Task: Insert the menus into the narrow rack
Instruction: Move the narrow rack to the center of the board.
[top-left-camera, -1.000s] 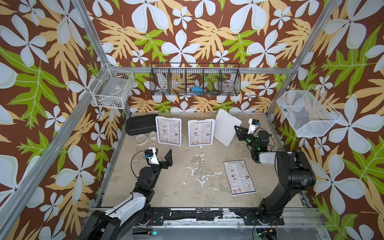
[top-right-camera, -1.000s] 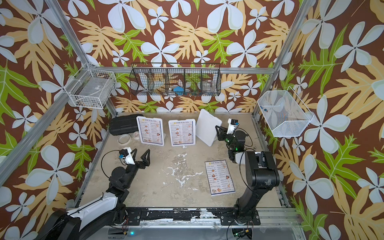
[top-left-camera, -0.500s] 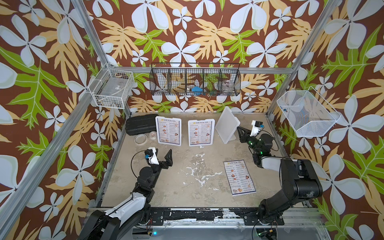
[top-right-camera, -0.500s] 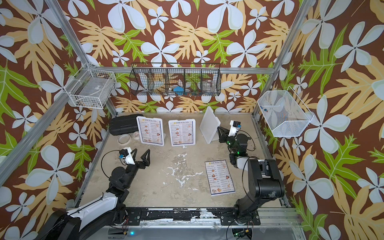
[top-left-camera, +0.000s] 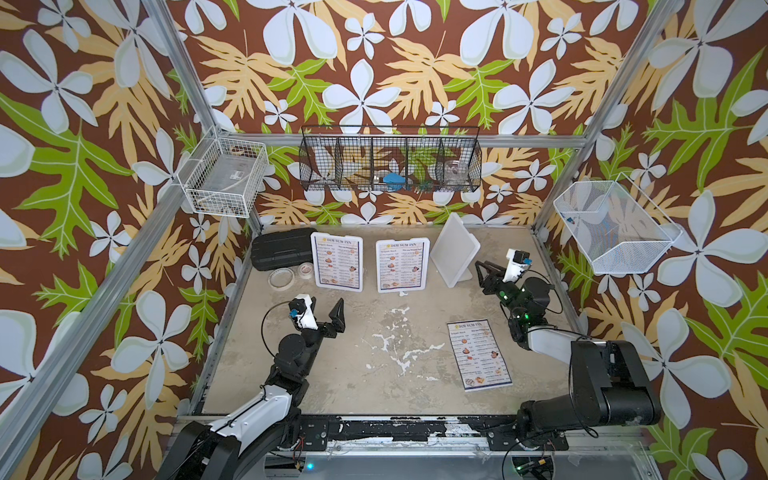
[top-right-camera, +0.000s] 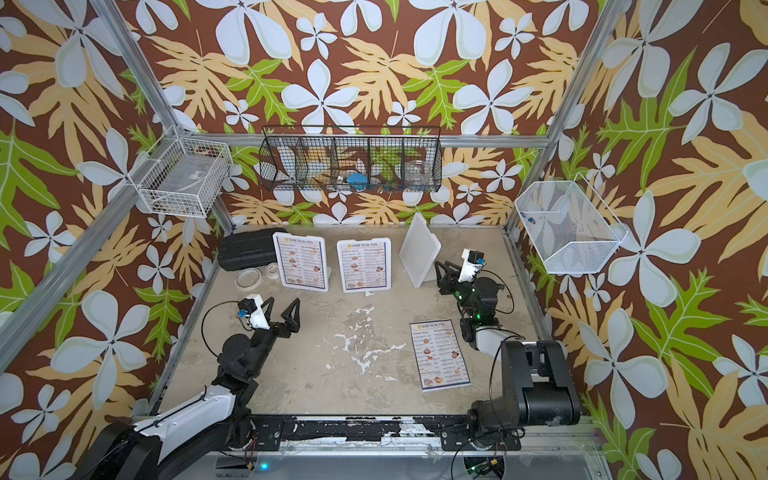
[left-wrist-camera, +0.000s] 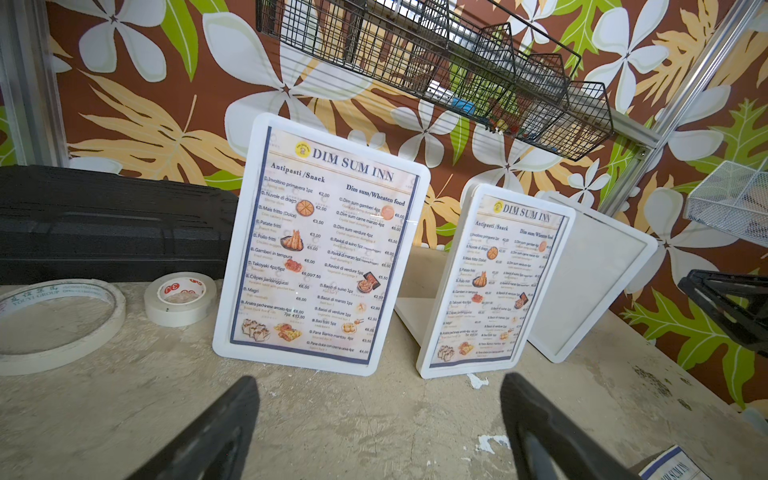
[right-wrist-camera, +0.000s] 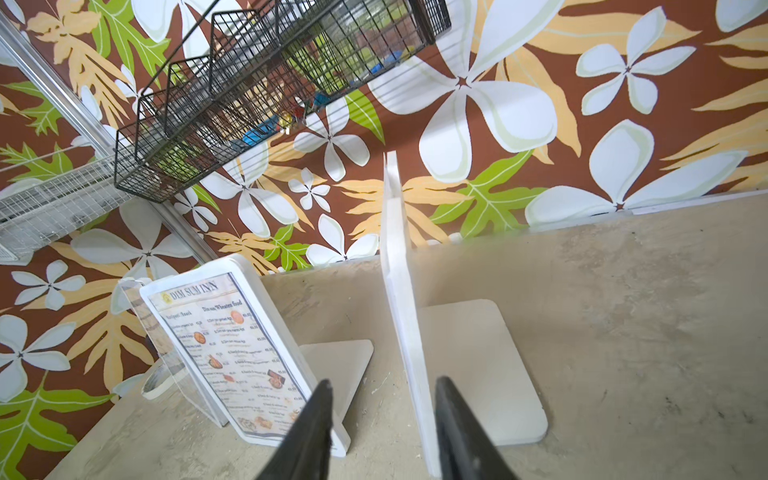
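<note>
We find the walls (top-left-camera: 415, 50) brown, printed with white flowers and green and tan leaves; the tabletop (top-left-camera: 353, 374) is mottled beige with white flaked patches; the menu (top-left-camera: 478, 354) near its right edge is white, bordered dark blue, dotted with orange food photos; the stands (top-left-camera: 454, 249) are white; the case (top-left-camera: 280, 253) at its back left corner is black; the rear wire basket (top-left-camera: 390, 160) is black, the side baskets (top-left-camera: 224, 178) white.

**Arm and gripper status**

Your left arm (top-left-camera: 266, 405) extends forward with the wrist raised. The left gripper (top-right-camera: 281, 309) points ahead, and its jaws are spread wide. Your right arm (top-left-camera: 598, 374) is bent sharply at the elbow with the forearm reaching forward. The right gripper (top-right-camera: 441, 268) is held up, aimed ahead and leftward, with its jaws partly parted.
</note>
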